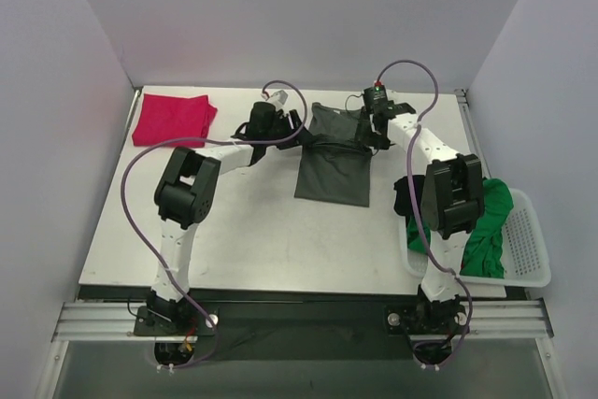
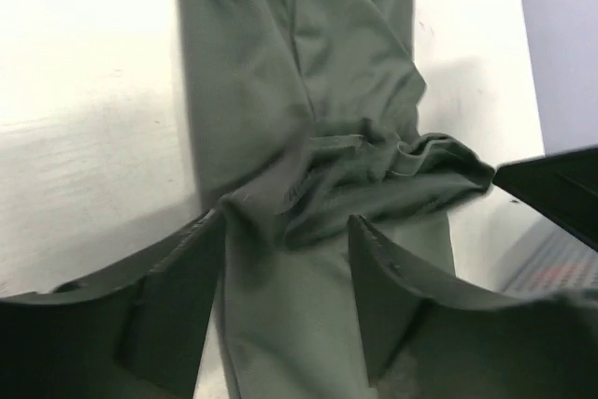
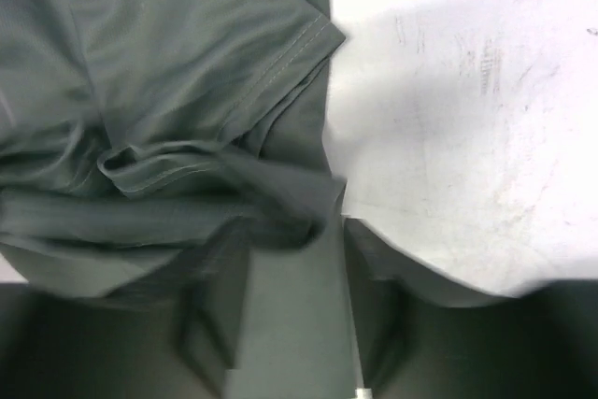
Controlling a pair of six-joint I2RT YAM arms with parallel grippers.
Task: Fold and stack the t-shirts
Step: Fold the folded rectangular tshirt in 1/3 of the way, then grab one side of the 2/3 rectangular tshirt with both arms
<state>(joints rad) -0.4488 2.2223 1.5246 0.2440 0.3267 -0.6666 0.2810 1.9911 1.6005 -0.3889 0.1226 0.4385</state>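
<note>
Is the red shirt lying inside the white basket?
No, the red shirt lies folded on the table's far left corner, while the basket at the right holds green and black cloth.

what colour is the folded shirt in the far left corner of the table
Magenta-red shirt, plain, clearest in the top external view.

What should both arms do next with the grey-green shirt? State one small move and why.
Probably carry the far edge toward the near hem and lay it down. The left gripper and right gripper each appear to pinch a bunched upper corner of the grey-green shirt, whose lower half lies flat on the table. The red shirt already lies folded.
</note>
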